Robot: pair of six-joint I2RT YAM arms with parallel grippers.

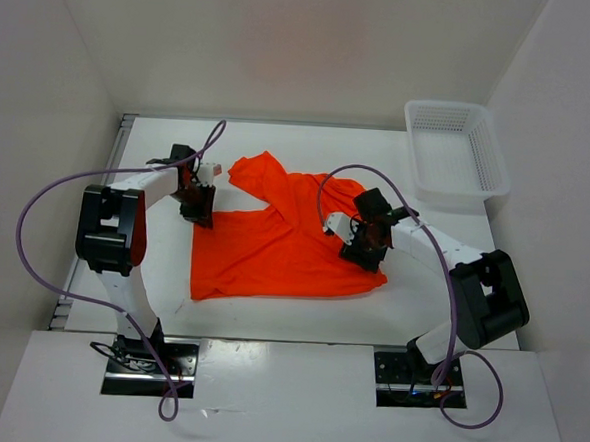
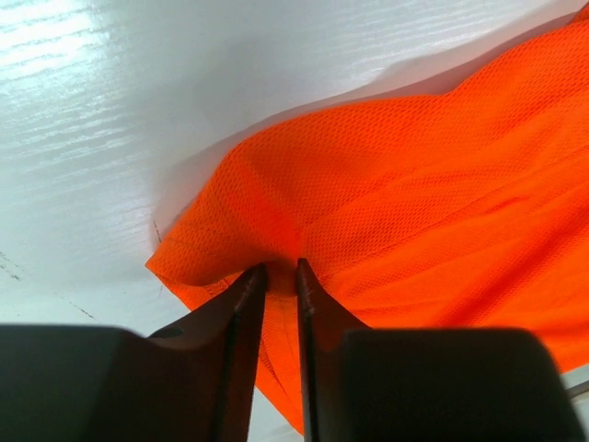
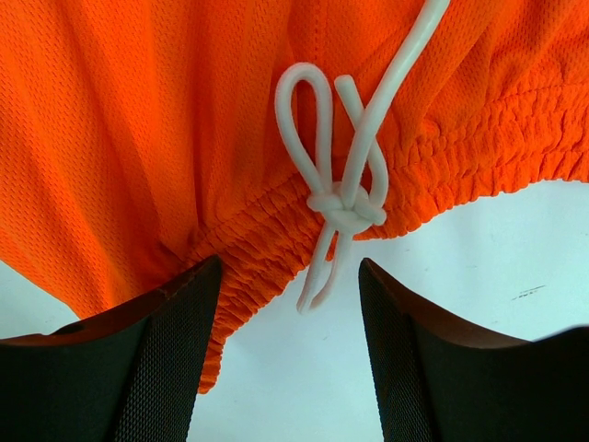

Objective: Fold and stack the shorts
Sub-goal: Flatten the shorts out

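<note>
On the surface (image 1: 440, 300), at its middle, the shorts (image 1: 283, 250), spread flat, one part reaching toward the far left. At their left edge, the left hand (image 1: 197, 211), pinched onto a corner fold. At their right edge, the right hand (image 1: 366, 253), fingers apart astride the waistband, the drawstring (image 3: 345, 184) knot between them. In the far right corner, well apart from the shorts, a basket (image 1: 455, 151).
</note>
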